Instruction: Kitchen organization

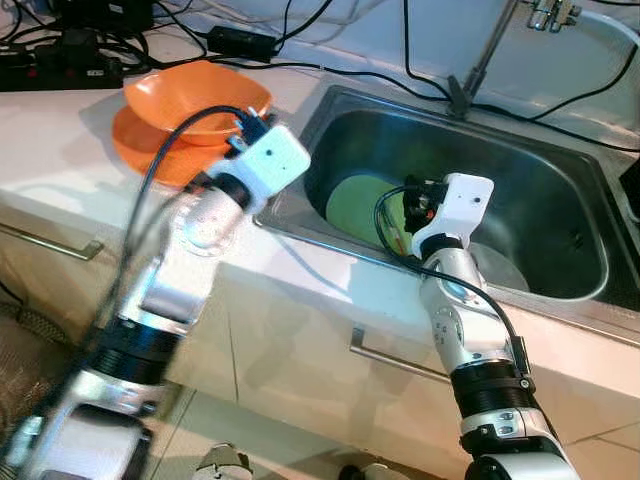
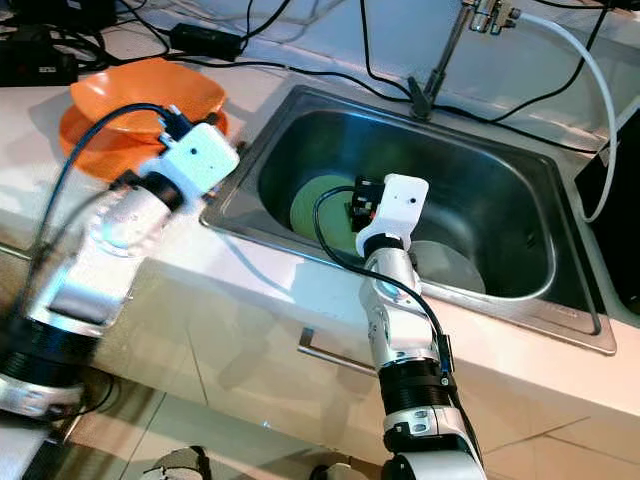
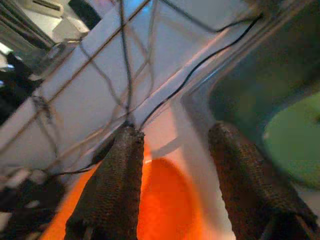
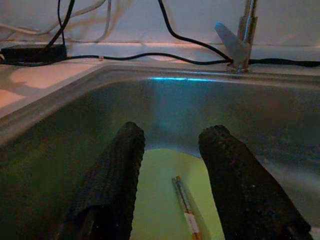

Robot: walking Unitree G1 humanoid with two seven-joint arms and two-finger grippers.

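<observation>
Two stacked orange bowls (image 1: 190, 115) sit on the white counter left of the sink. My left gripper (image 3: 175, 135) hovers over their rim, open, with the top orange bowl (image 3: 165, 200) showing between its fingers. A green plate (image 1: 355, 205) lies in the steel sink (image 1: 560, 200), and a pair of chopsticks (image 4: 184, 205) rests on it. My right gripper (image 4: 172, 137) reaches into the sink just above the green plate (image 4: 160, 210), open and holding nothing, with the chopsticks lying between its fingers.
A grey round dish (image 2: 445, 265) lies in the sink to the right of the green plate. The faucet (image 1: 490, 50) stands at the sink's back edge. Black cables and a power strip (image 1: 60, 60) run along the back of the counter. Cabinet handles (image 1: 385, 355) are below.
</observation>
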